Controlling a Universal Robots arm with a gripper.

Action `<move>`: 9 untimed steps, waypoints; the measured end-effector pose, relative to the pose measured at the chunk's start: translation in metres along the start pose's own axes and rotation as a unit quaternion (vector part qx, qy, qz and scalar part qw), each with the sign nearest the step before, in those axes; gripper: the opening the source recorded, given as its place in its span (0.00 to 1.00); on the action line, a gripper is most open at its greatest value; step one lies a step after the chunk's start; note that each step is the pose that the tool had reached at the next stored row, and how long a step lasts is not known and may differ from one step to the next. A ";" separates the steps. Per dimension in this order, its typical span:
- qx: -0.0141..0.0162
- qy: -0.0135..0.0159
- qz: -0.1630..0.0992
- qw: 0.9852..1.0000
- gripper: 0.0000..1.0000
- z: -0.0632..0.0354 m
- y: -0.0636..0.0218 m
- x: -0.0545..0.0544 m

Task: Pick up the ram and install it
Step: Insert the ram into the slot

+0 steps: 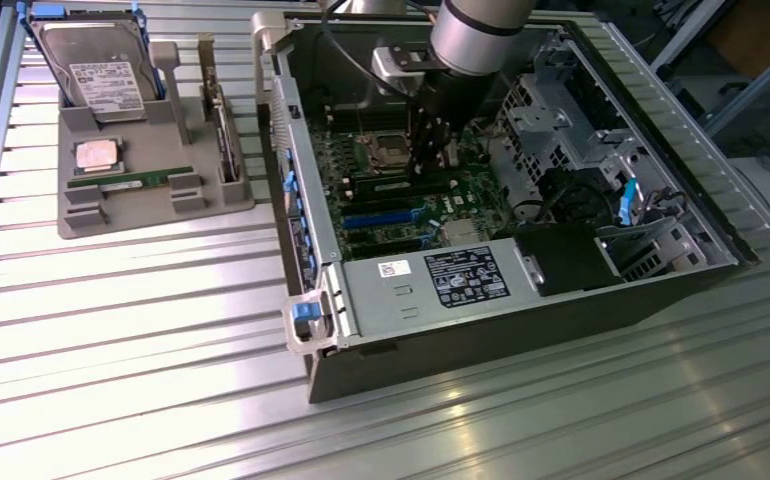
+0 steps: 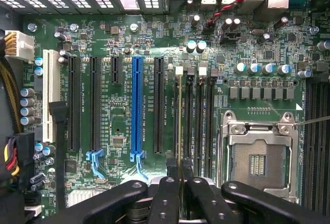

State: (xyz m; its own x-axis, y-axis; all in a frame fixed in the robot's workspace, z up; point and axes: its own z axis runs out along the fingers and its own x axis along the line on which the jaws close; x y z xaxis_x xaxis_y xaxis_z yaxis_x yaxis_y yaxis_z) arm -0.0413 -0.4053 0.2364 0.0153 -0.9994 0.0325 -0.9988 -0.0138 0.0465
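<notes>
Seemingly pinching the ram edge-on in a gripper closed almost fully on that thin board, hanging low inside the open computer case, just above the motherboard. Lining the stick up along the black memory slots, apparently not yet pressing it home; not possible telling whether touching a slot. Hovering, in the exterior view, with the empty processor socket at nine o'clock of the fingers. Counting the pick-up as done, the seating as left, judging by this. Passing over, farther off at nine o'clock of the case, a grey parts tray holding another green stick.
</notes>
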 end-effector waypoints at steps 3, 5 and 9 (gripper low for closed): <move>0.000 0.000 0.005 1.000 0.12 0.0000 0.0000 0.000; 0.000 0.000 0.006 1.000 0.12 0.0002 0.0000 0.000; 0.000 0.000 0.006 1.000 0.12 0.0024 -0.0001 0.000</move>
State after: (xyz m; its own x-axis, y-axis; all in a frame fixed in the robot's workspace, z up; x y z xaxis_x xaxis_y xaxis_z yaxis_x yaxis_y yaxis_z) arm -0.0414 -0.4057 0.2340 0.0039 -0.9995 0.0327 -0.9989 -0.0024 0.0467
